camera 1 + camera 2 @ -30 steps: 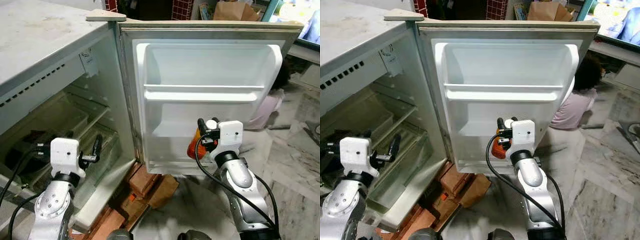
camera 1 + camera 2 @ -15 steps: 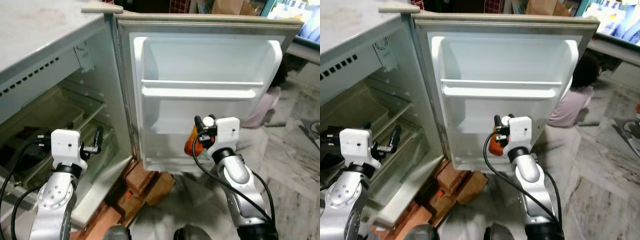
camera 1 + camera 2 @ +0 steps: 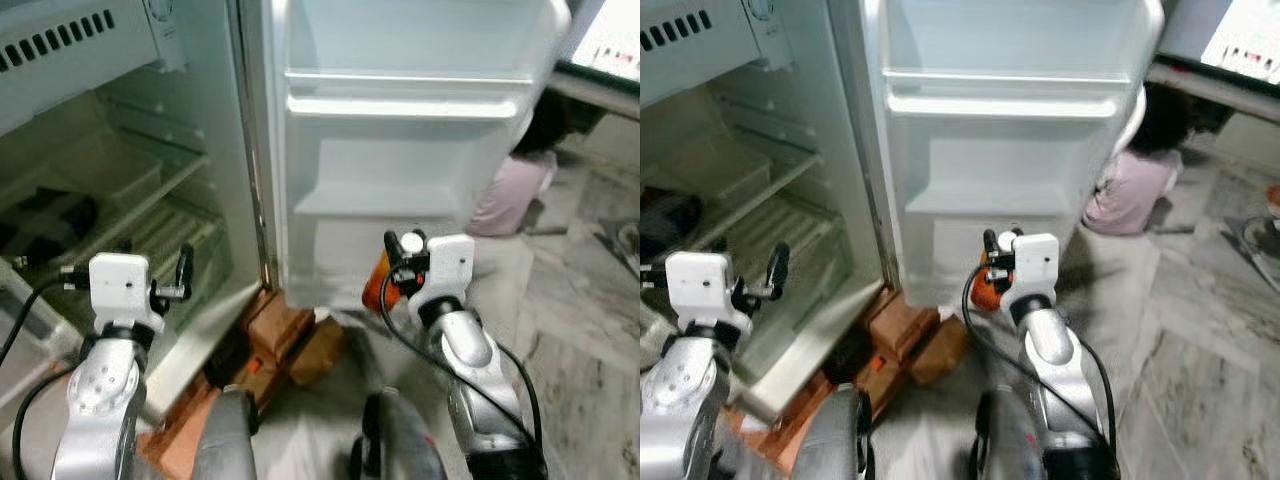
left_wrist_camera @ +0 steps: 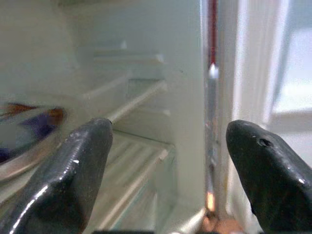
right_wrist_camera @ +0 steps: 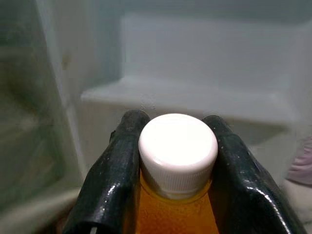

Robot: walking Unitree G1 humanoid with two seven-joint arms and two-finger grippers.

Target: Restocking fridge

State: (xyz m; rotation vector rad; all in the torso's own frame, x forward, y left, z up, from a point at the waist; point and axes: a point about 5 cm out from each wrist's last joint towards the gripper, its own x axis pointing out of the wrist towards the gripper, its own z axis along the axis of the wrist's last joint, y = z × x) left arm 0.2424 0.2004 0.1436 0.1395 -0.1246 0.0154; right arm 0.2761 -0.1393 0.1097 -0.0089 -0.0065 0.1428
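Open fridge [image 3: 120, 150] with its door [image 3: 415, 150] swung wide; orange bottle [image 3: 377, 283] carried in front of the door's lower shelf.

The fridge's top and the door's upper edge are cut off, and dark things on the fridge shelves are too blurred to name. A person in pink [image 3: 510, 195] sits half hidden behind the door; brown bricks [image 3: 280, 330] lie under the fridge. The right gripper [image 5: 170, 161] clamps the bottle just below its white cap [image 5: 178, 148], bottle upright, cap upward, body mostly hidden behind the wrist. The left gripper [image 4: 168, 165] hangs spread wide, holding nothing, before the fridge's lower shelves.
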